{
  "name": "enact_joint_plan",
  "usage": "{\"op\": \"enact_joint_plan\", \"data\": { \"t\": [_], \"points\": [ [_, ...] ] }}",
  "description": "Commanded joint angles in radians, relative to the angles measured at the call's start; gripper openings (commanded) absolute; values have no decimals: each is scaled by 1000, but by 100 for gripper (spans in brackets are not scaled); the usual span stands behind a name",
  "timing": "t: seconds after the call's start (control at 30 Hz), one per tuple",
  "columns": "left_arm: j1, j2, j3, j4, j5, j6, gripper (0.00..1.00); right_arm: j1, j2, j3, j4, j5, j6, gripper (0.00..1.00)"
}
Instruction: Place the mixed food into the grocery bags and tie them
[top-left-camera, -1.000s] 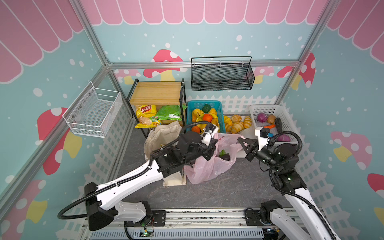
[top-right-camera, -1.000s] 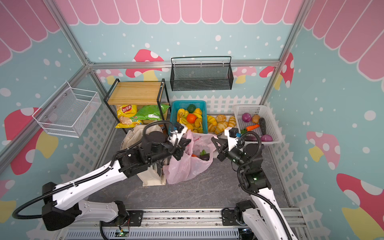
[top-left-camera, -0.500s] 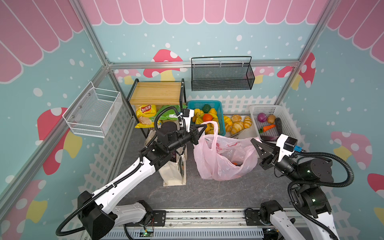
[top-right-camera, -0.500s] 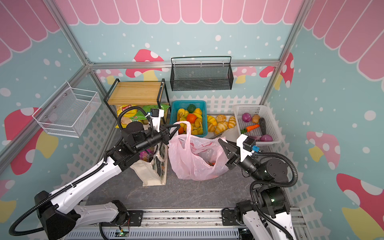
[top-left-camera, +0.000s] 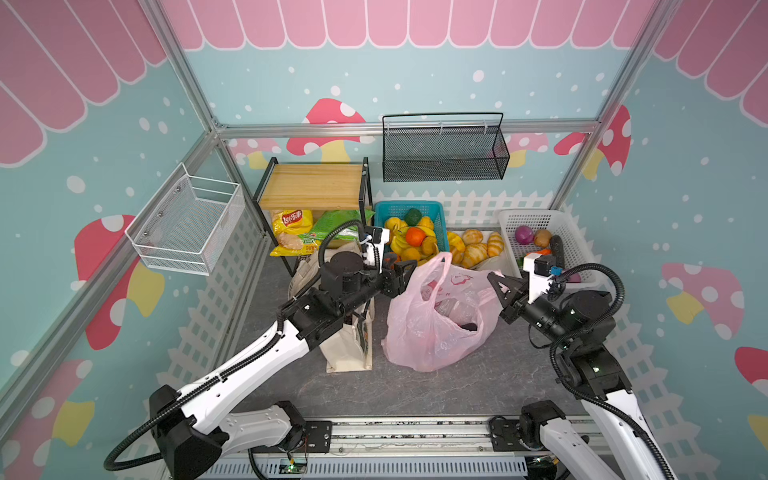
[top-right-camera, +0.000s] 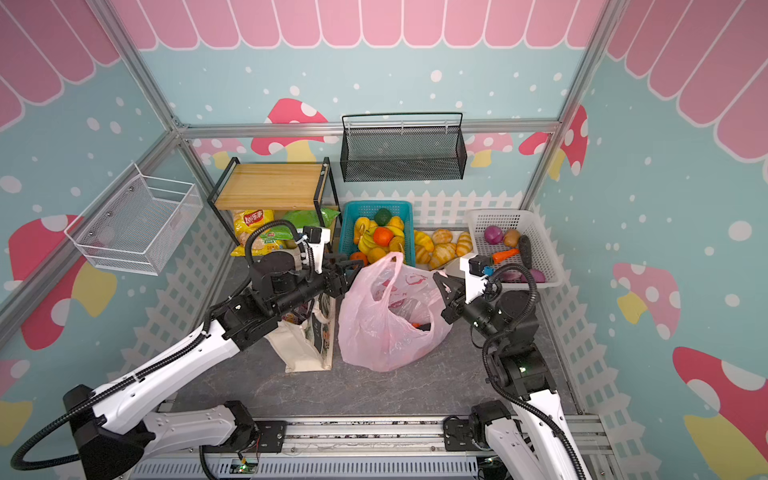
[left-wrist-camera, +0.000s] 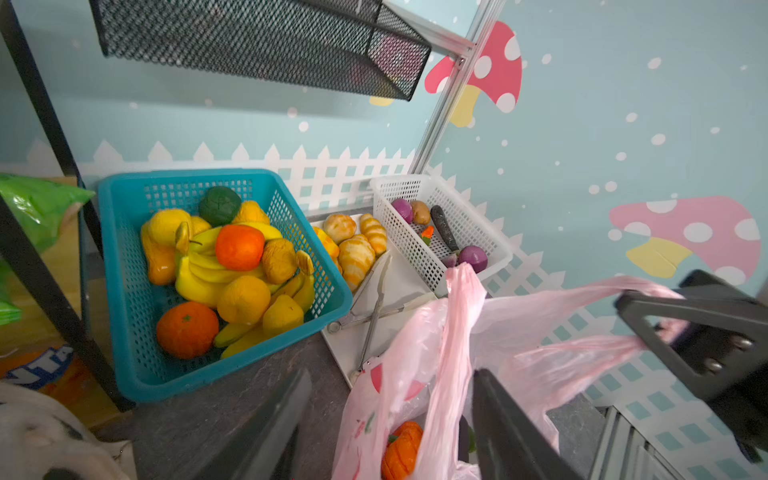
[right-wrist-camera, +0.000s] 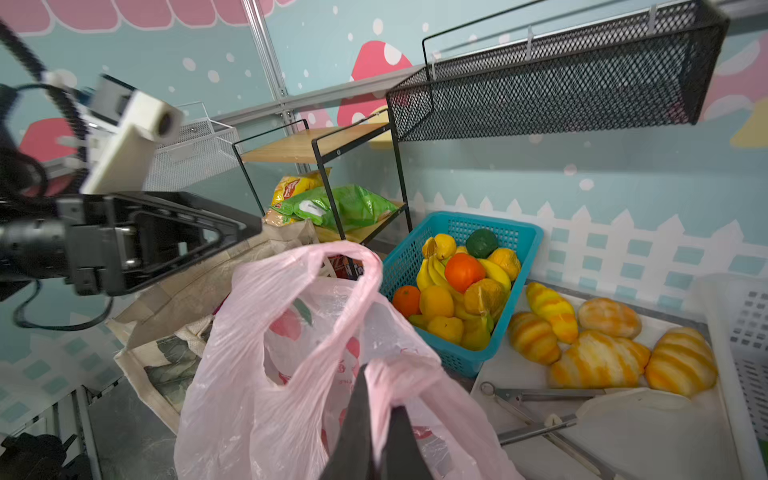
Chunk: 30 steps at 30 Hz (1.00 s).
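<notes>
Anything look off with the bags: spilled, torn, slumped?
Nothing spilled or torn. The pink bag is lopsided: the right gripper pinches one handle taut, the other handle stands loose by the open left gripper. The canvas tote has a crumpled top.

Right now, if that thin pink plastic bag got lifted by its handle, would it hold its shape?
Probably not: the thin pink plastic bag looks creased and slumped, and its handle bunches into a strip where the right gripper pinches it. Likely light too: only small items show inside, such as an orange toy pumpkin.
</notes>
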<state>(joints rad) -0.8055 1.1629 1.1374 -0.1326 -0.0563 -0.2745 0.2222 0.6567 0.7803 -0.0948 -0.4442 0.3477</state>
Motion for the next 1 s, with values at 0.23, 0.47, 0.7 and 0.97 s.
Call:
{"op": "enact_joint_plan", "data": {
  "t": [0.23, 0.47, 0.7, 0.97],
  "points": [
    [-279, 168, 235, -150, -409, 460, 78, -6, 15, -12, 65, 54, 47, 0],
    [-376, 299, 294, -150, -332, 586, 77, -6, 6, 0, 25, 150, 56, 0],
    [-376, 445, 364, -193, -406, 677, 76, -6, -18, -11, 15, 202, 67, 0],
    [-349, 591, 431, -191, -529, 756, 62, -6, -59, -43, 11, 258, 95, 0]
  ]
}}
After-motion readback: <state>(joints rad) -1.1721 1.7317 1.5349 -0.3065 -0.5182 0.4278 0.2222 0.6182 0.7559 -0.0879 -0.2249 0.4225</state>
